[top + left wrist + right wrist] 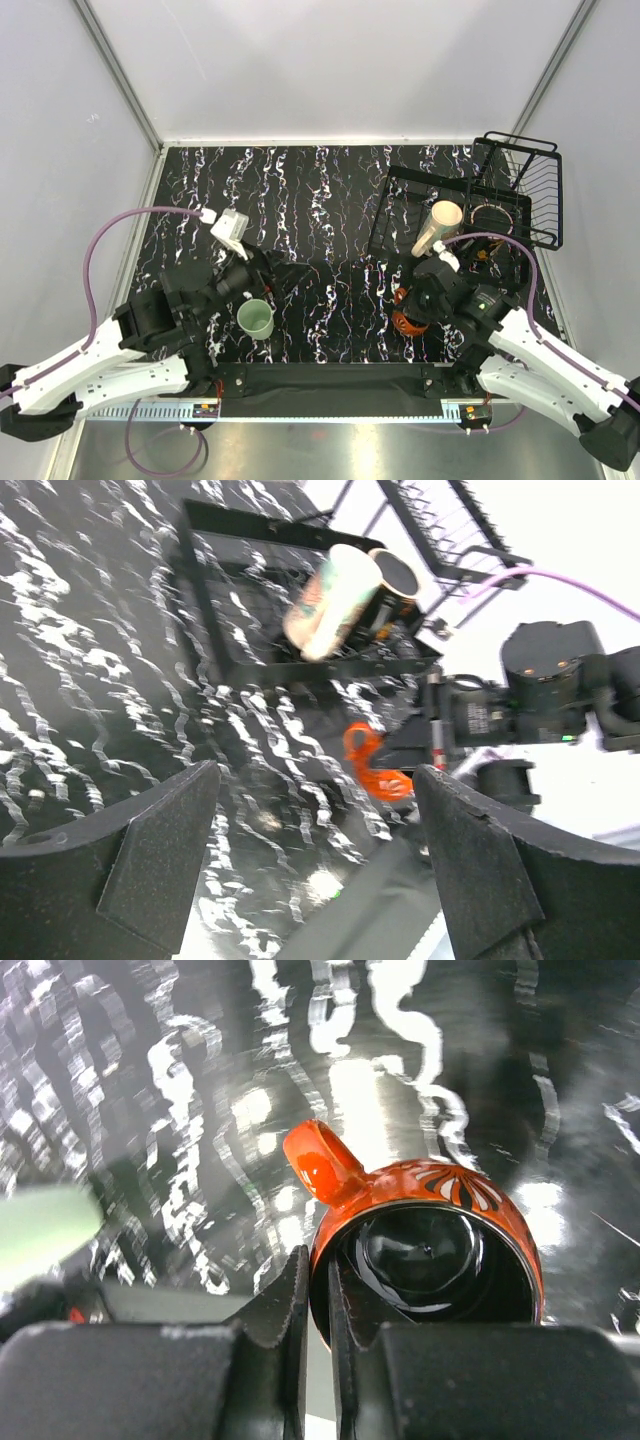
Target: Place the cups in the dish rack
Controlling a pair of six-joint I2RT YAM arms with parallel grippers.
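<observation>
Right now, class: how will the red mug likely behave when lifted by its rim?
The red mug looks glossy, so it is probably slippery. The right end effector pinches just one side wall, so the mug may tilt. It seems to be rigid ceramic, likely chippable.

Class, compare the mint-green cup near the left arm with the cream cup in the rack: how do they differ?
The mint-green cup stands upright on the table, mouth up; the cream cup stands upside down inside the dish rack. So the cream cup is loaded, the mint-green cup is not. Shared: neither is being held.
</observation>
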